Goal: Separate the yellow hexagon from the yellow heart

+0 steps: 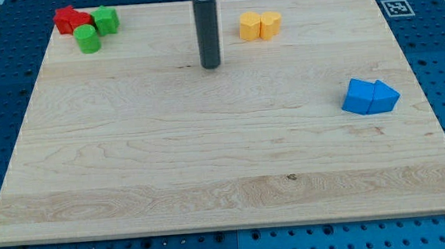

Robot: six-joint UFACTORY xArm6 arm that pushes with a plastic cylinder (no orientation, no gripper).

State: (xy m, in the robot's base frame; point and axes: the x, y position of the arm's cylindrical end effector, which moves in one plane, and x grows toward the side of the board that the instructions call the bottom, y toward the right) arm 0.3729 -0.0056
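Note:
Two yellow blocks sit touching each other near the view's top, right of centre. The left one (250,26) and the right one (270,24) are the yellow heart and yellow hexagon; I cannot tell which is which. My tip (211,65) rests on the board to the left of and below them, a short gap away, touching no block.
Two red blocks (70,19) and two green blocks (106,20) (88,39) cluster at the view's top left. Two blue blocks (359,97) (384,97) touch each other at the right. The wooden board (210,165) lies on a blue perforated table; a marker tag (396,7) sits at top right.

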